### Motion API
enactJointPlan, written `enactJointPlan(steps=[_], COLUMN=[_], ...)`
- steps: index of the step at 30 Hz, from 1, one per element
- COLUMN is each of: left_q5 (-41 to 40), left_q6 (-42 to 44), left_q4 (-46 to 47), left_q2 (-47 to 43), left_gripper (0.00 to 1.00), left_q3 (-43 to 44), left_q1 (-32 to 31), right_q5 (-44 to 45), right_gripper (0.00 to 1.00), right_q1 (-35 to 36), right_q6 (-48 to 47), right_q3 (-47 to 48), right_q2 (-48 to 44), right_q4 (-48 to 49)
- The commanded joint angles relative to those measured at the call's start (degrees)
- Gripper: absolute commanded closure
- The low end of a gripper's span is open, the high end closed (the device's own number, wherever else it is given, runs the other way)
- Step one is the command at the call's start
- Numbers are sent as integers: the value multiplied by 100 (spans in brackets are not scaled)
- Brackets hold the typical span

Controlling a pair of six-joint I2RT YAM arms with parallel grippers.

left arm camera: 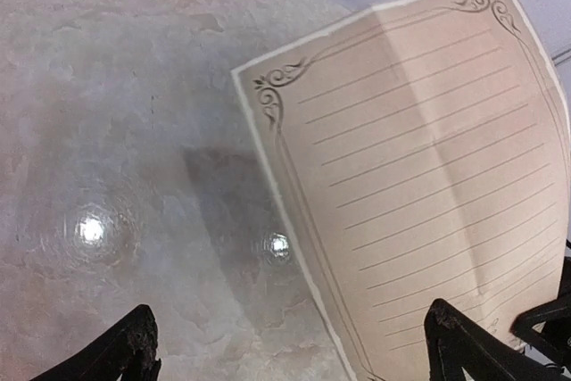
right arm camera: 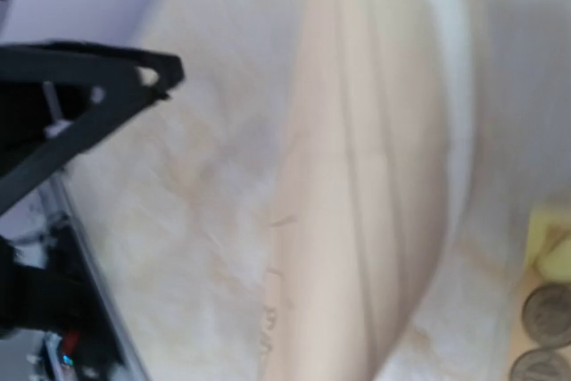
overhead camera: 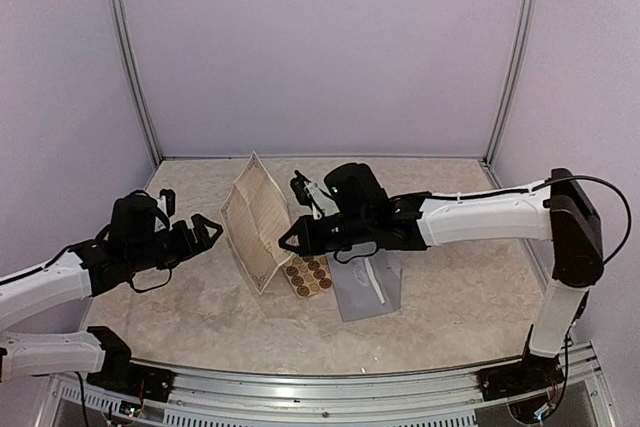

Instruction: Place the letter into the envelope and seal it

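Pinching the letter (overhead camera: 255,219) by one edge, right gripper (overhead camera: 289,241) is closed; left gripper (overhead camera: 211,231) gapes empty nearby.

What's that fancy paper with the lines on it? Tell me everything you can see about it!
The letter is a thin, cream-tan paper sheet with ruled lines, a thin border and curly corner ornaments. Fold creases cross it. It stands tilted up on edge, just left of the sticker sheet. The right gripper pinches its right edge with shut fingers. The open left gripper is near its other side, apart from it. Whether its bottom corner rests on anything is unclear.
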Motion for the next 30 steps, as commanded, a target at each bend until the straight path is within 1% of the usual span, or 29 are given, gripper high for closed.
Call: enactJointPlan(steps=[1,4,9,13,16,19,22,27,30], left_q5=[273,583,1379,1797,2325,2768,3058,3504,3757], left_q6=[423,616,768,700,606,542,564,545,398], left_q4=[-920,-1112,-919,-465,-31,414,805,1309,1703], left_q2=[-650,-835,-721,-426,-201,-125,-183,-316,-502], left_gripper=[1,1,1,1,1,2,2,1,1], left_q3=[448,622,677,592,505,473,571,795,759], left_q1=[625,1118,1863,1912,1900,1715,1272,544,236], right_q5=[295,157,-710,-1473,-1903,-2078,-1996,-1581,-1194], right_gripper=[100,100,100,100,100,100,100,100,100], right_q1=[-102,-113,-113,-113,-113,-113,-113,-113,-113], right_q6=[-906,-1405,-2079,-2308,-2430,-2562,-2672,-2670,-2561], right_q3=[-330,-611,-966,-1264,-1321,-1306,-1253,-1160,-1062], right_q2=[-967,-1647,-2589,-3198,-3455,-3558,-3505,-3261,-3111], right_q4=[-347,-518,-753,-676,-752,-944,-1155,-1348,-1478])
